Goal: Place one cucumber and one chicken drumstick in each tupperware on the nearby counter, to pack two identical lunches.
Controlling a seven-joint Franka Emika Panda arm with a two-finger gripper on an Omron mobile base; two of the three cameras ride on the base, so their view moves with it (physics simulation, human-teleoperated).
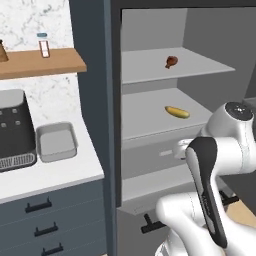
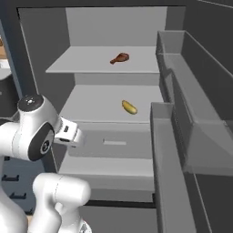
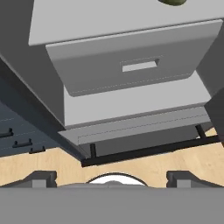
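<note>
The small yellow-green oblong cucumber (image 1: 177,112) on the fridge's middle shelf (image 1: 145,112) is judged firm, smooth (likely slippery); best pinched mid-length by the released tool (image 3: 111,177)

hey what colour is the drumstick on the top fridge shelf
Reddish brown: the chicken drumstick shows best in the right base view.

In the open fridge, the brown chicken drumstick (image 1: 171,61) lies on the upper shelf, the elongated yellow-green cucumber (image 1: 177,112) on the shelf below (above the grey crisper drawer (image 3: 131,65)). Left of the fridge, the shallow light-grey rectangular tupperware (image 1: 56,142) sits on the white counter (image 1: 55,175), just right of the dark boxy coffee machine (image 1: 15,131).
</note>
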